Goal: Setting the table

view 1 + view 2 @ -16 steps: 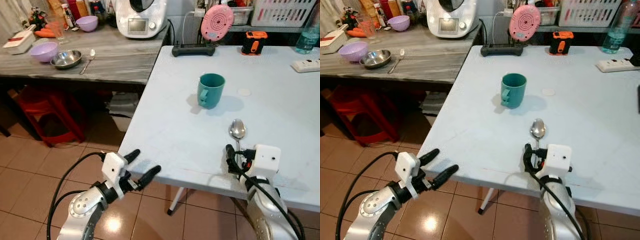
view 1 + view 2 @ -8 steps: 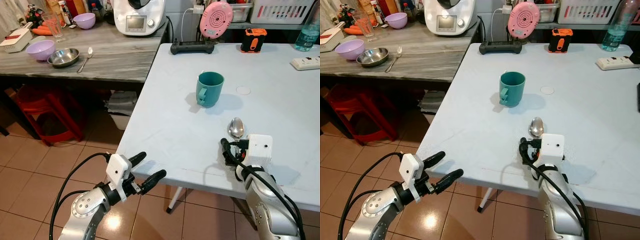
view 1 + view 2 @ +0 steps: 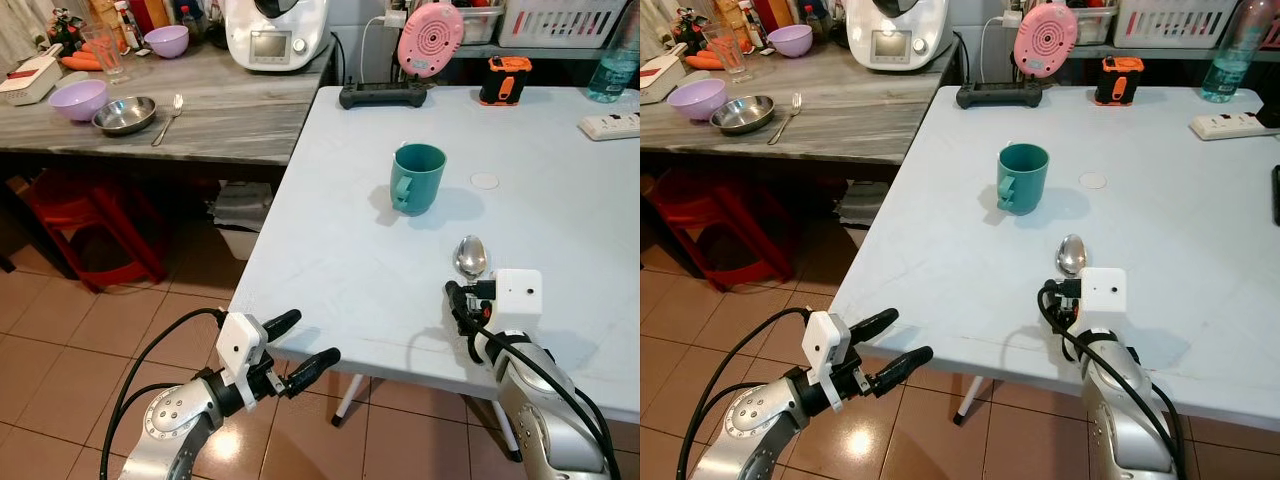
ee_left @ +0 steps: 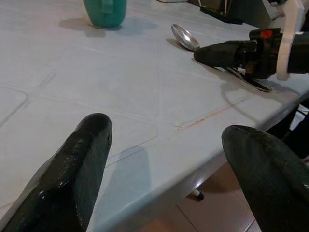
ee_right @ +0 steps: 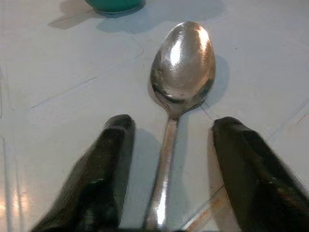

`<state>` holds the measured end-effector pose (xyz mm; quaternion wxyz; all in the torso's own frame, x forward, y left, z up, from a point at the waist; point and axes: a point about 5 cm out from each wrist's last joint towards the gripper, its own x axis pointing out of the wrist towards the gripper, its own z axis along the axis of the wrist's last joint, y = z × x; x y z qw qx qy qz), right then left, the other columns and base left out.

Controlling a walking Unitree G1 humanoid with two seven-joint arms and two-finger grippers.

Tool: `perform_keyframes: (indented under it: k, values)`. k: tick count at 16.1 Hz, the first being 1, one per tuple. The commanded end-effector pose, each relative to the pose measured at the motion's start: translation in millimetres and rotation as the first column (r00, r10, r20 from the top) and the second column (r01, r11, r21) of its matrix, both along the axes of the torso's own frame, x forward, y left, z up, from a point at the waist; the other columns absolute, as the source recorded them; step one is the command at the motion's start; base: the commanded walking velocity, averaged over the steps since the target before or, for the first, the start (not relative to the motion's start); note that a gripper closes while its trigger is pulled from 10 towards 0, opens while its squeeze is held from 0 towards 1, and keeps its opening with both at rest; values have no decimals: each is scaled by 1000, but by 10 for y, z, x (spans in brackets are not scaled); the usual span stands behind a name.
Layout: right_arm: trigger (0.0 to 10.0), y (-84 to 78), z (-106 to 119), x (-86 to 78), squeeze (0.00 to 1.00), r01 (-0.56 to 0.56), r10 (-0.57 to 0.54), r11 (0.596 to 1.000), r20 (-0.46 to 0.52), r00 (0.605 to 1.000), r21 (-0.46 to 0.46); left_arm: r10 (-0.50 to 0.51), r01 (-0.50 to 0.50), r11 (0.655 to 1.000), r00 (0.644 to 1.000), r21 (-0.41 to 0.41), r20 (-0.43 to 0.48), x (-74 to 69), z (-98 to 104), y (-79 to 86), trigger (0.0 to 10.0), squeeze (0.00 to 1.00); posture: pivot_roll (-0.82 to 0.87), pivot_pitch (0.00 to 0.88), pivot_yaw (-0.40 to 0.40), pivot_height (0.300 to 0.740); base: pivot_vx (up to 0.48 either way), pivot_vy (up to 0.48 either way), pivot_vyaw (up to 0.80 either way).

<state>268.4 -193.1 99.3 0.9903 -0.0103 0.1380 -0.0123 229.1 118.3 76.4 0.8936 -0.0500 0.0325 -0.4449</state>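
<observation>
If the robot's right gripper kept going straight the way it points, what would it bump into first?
The right gripper is open, its fingers either side of the shiny metal spoon's handle. Straight ahead it would slide along that spoon, whose bowl is widest. Beyond stands the teal ceramic mug, probably slightly to one side.

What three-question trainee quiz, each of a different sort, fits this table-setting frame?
1. True or false: the spoon lies between the right gripper's open jaws, on the white table.
2. Which is nearer the teal mug: A) spoon B) steel bowl?
3. Fill in: the left gripper hovers past the table's ____ edge, above the floor.

Key: 1 true; 2 A; 3 near.
</observation>
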Motion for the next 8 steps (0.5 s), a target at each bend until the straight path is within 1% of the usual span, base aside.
perform_keyframes:
  k: [1, 3, 5, 8]
  values:
    - [0, 73, -342, -148, 0, -23, 30, 999, -181, 983, 38, -12, 12, 1000, 1000, 3, 19, -8, 45, 9, 10000, 0, -125, 90, 108, 740, 0, 0, 0]
    - [0, 45, -354, -138, 0, -16, 22, 999, -191, 981, 33, 19, -21, 1000, 998, 23, 67, 29, 70, 22, 10000, 0, -124, 91, 109, 740, 0, 0, 0]
    - [0, 29, -340, -108, 0, -15, 21, 999, -190, 982, 32, 22, -23, 1000, 998, 19, 66, 63, 68, 10, 10000, 0, -124, 90, 109, 740, 0, 0, 0]
    - [0, 8, -351, -92, 0, -15, 21, 999, -193, 981, 33, 14, -16, 1000, 998, 20, 68, 58, 70, -4, 10000, 0, -122, 88, 109, 740, 0, 0, 0]
